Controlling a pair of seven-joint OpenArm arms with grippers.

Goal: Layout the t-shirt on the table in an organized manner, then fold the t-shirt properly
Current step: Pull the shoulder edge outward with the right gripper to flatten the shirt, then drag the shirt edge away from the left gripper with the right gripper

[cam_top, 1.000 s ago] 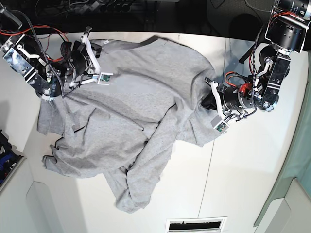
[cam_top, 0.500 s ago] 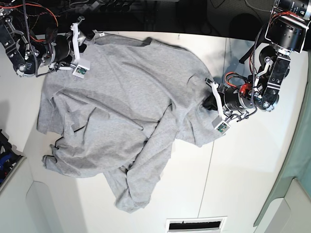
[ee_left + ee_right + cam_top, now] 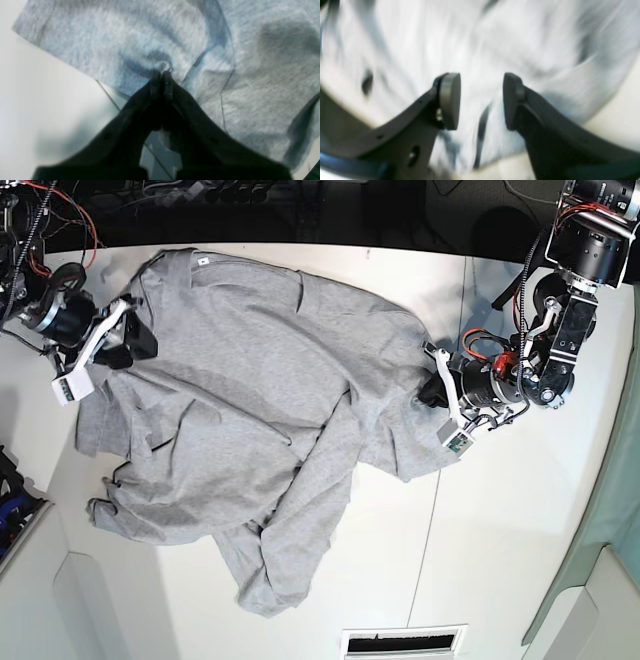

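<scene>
T-shirt: the t-shirt is lying crumpled across the middle of the table, grey side up, with no lettering showing.
Shirt upper edge: it is reaching toward the far edge of the tabletop, where a small white tag is showing near the neckline.
Shirt lower part: a narrow bunched tongue of cloth is trailing toward the near edge, ending well short of it.
Folds: deep creases are running diagonally through the centre, and one layer is lapping over another there.
Table: the table is showing bare white surface on the base view's right and along the near side, with a thin dark seam line crossing it.
Left gripper: the left gripper is pinching the shirt with its jaws pressed together, a small pucker of grey fabric sitting right at the tips.
Left grip location: in the base view it is gripping the shirt's edge on that view's right side, low over the tabletop.
Right gripper: the right gripper is standing with its jaws spread apart and nothing between the pads.
Right gripper position: it is hovering over blurred grey cloth; in the base view it is sitting at the shirt's edge on that view's left, with its fingers above the fabric.
</scene>
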